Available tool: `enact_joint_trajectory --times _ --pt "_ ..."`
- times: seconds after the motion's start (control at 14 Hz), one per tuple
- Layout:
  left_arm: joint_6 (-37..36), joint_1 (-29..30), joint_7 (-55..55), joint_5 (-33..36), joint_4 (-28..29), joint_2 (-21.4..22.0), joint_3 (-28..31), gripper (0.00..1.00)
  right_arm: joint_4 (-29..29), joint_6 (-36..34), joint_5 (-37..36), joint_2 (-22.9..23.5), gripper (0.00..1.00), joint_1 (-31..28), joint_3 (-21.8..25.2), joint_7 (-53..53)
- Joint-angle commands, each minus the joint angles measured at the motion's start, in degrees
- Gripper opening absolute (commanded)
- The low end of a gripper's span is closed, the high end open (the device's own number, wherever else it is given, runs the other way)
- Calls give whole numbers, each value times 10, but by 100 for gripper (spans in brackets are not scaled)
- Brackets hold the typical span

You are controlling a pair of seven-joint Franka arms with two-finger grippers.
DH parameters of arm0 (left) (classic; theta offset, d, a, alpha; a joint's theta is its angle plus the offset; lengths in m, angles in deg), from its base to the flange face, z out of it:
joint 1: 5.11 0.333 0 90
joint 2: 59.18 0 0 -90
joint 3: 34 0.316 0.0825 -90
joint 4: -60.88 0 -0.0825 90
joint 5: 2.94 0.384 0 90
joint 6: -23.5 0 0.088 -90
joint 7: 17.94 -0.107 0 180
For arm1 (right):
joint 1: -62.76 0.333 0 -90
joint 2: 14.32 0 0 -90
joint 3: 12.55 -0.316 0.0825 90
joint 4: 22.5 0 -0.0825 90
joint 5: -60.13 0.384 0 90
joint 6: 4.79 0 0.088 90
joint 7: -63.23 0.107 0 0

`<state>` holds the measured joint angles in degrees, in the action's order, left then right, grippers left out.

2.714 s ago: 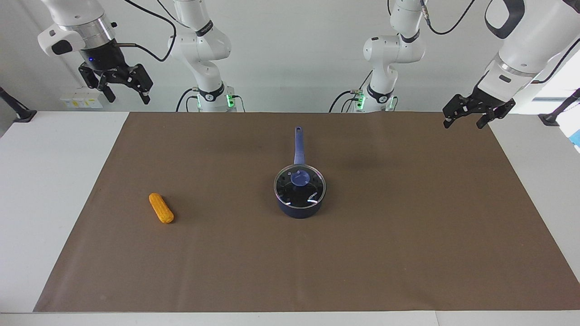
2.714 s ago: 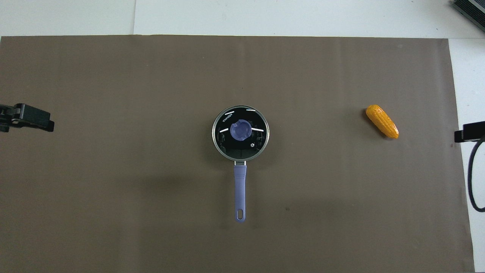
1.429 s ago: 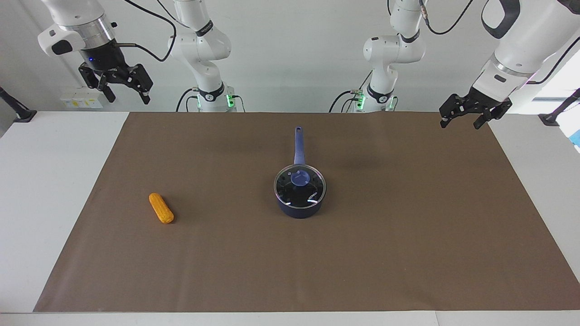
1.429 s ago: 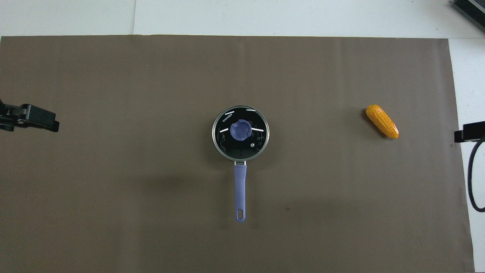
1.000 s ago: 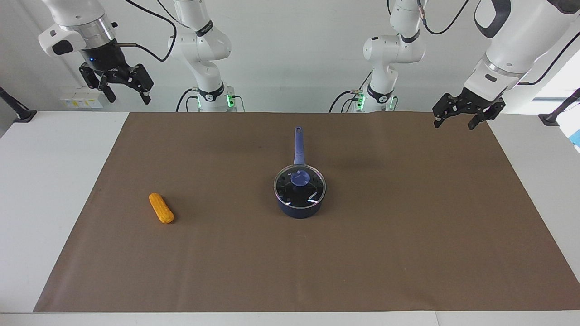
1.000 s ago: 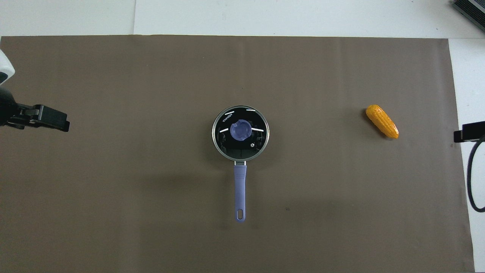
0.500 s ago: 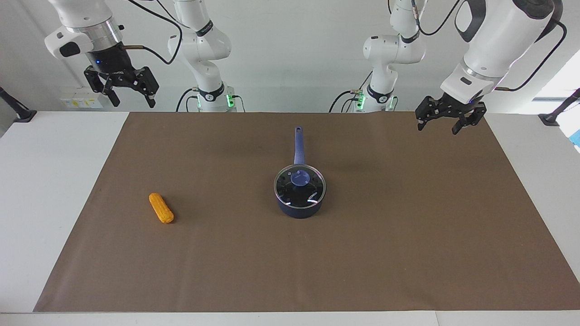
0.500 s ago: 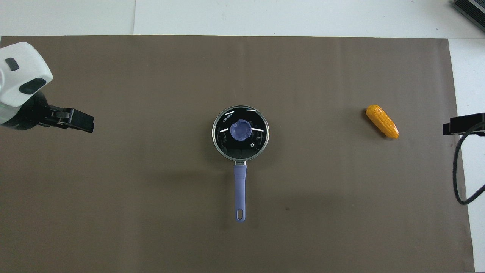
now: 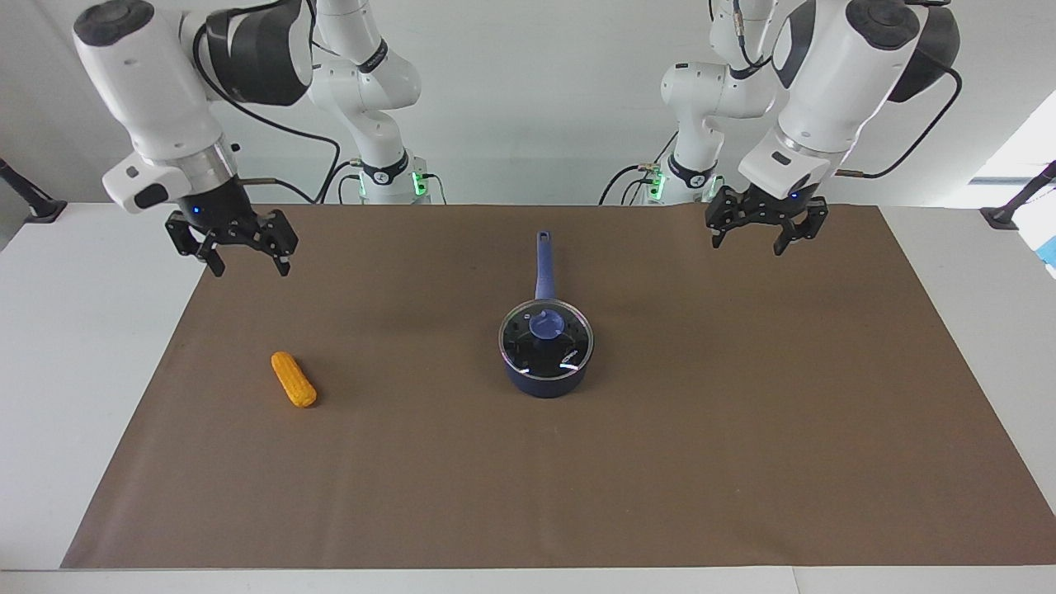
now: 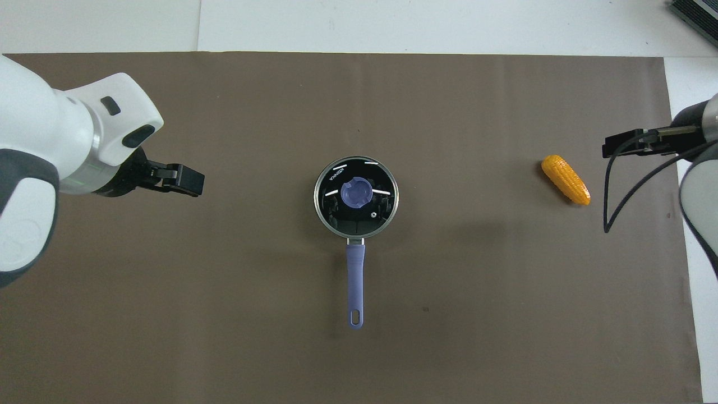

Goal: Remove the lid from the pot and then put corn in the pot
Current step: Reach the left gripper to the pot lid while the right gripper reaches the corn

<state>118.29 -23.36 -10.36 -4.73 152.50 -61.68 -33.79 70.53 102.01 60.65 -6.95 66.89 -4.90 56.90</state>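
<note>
I have the small dark navy saucepan (image 9: 545, 367) sitting near the middle of the brown mat (image 9: 742, 462) that covers the bench, its long straight blue handle (image 9: 543, 264) pointing toward the robots' edge. The round clear glass lid (image 9: 545, 339) with its thin metal rim and blue central knob (image 9: 546, 324) sits flat on the pot, closing it.

The small yellow-orange corn cob (image 9: 294, 379) with bumpy kernels lies on the mat toward the right arm's end of the bench, well apart from the pot and close to that end's edge of the mat, slightly askew to the edge.

My left gripper (image 9: 760, 235) hangs in the air over the mat about midway between the robots' edge and the far edge, toward the left arm's end, with its fingers spread wide and nothing between them. It is clear of the pot and the handle.

My right gripper (image 9: 245, 258) hangs over the mat's edge at the right arm's end, about midway between the robots' side and the far side, jaws likewise wide apart and empty. The corn lies on the mat below it and about as far from the robots, untouched.
</note>
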Motion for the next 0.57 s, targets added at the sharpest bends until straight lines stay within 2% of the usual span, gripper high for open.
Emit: enact_joint_trajectory --times 0.0,0.21,0.5 --pt "41 -44 60 -3 15 -13 9 100 -2 42 34 49 100 -10 -3 -71" --pt "73 -83 97 -1 15 -43 9 100 20 118 40 88 100 -23 -3 -160" --pt "114 -134 182 3 11 -86 9 100 79 176 40 104 100 -31 -2 -233"
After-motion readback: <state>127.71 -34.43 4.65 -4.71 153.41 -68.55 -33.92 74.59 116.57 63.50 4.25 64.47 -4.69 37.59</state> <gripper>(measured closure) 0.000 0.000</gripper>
